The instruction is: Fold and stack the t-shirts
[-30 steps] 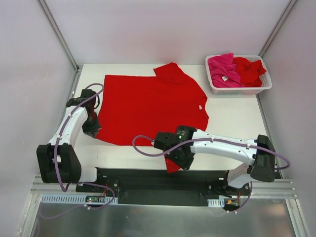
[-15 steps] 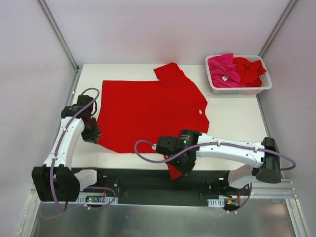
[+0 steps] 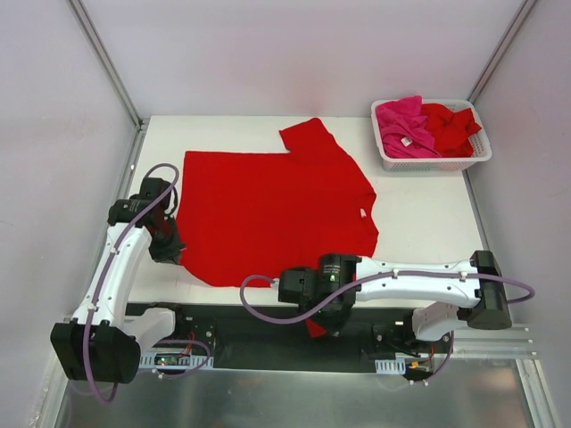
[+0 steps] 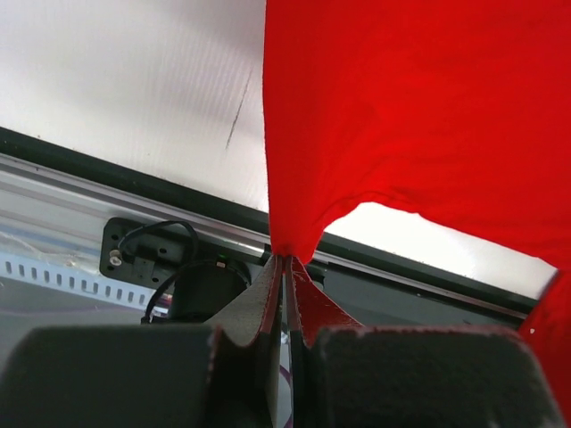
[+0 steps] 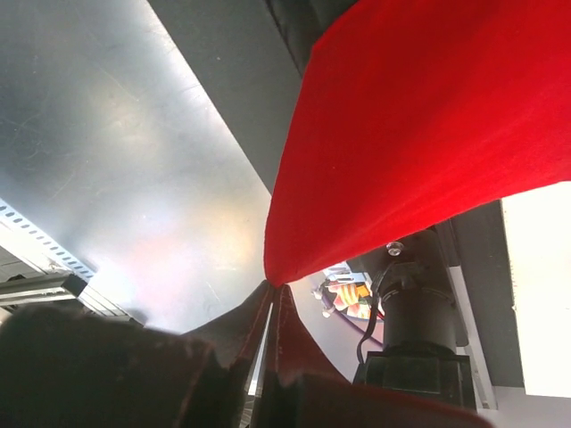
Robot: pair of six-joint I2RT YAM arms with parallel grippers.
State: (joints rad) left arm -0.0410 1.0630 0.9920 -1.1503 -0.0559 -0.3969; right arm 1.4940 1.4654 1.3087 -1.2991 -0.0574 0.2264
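A bright red t-shirt (image 3: 277, 209) lies spread flat on the white table (image 3: 419, 227), one sleeve pointing to the back. At the shirt's near left corner my left gripper (image 3: 169, 252) is shut on its edge; in the left wrist view the cloth (image 4: 419, 116) rises from the pinched jaws (image 4: 287, 260). My right gripper (image 3: 321, 323) is shut on the near right sleeve, past the table's near edge. In the right wrist view the red cloth (image 5: 428, 116) fans out from the shut jaws (image 5: 272, 287). More t-shirts, a magenta-pink one (image 3: 403, 127) and a red one (image 3: 451, 127), sit in the basket.
The white slotted basket (image 3: 434, 164) stands at the back right corner of the table. A black base plate (image 3: 259, 325) and a metal rail run along the near edge under the arms. White walls enclose the table on three sides.
Both arms have drawn back toward the near edge, pulling the red t-shirt with them. The right gripper has gone past the table edge with the sleeve. The shirt lies flatter.
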